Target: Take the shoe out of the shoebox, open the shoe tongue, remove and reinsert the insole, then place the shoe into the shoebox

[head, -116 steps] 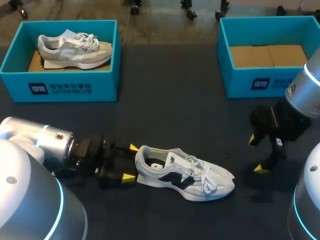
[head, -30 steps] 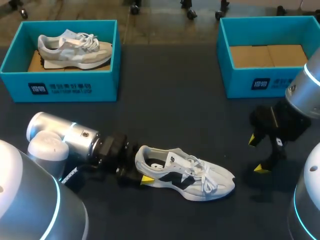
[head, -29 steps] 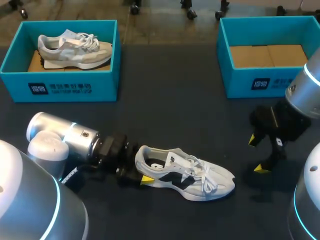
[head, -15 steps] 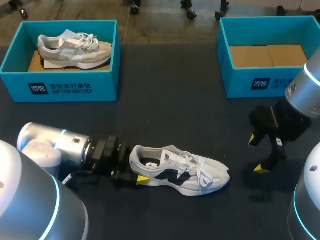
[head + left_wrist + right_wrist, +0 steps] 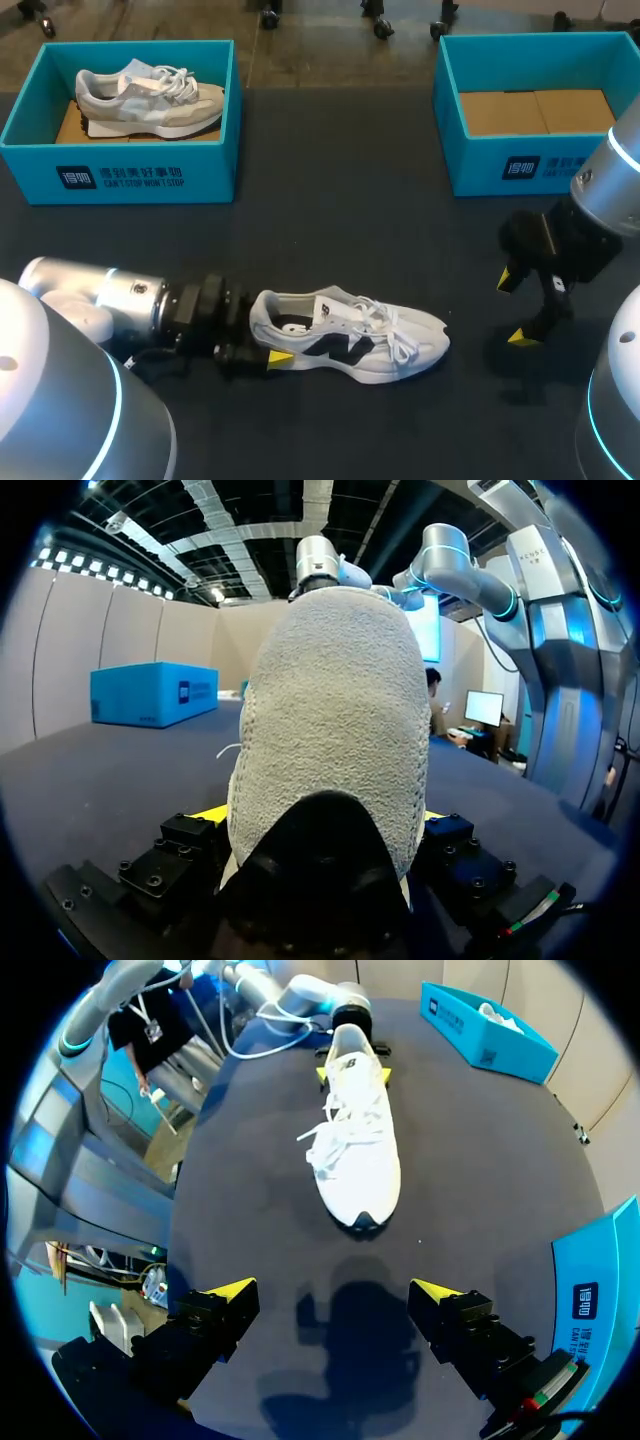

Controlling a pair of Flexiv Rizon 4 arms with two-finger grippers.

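Note:
A white shoe (image 5: 350,337) with a dark side mark lies on its sole on the dark table, toe to the right. My left gripper (image 5: 272,328) is shut on its heel; one yellow fingertip (image 5: 280,357) shows at the near side, the other is hidden behind the shoe. In the left wrist view the grey heel (image 5: 330,730) fills the space between my gripper's (image 5: 322,815) fingers. My right gripper (image 5: 512,308) stands open above the table to the right of the toe, holding nothing. In the right wrist view the shoe (image 5: 358,1140) lies ahead of the open gripper (image 5: 330,1290), toe towards it.
A blue shoebox (image 5: 120,150) at the back left holds a beige shoe (image 5: 150,95). Another blue shoebox (image 5: 520,165) at the back right shows only its cardboard bottom. Dark tabletop lies between the boxes and the white shoe.
My left gripper has drawn back to the left, and the white shoe has slid left with it. The right arm has not moved.

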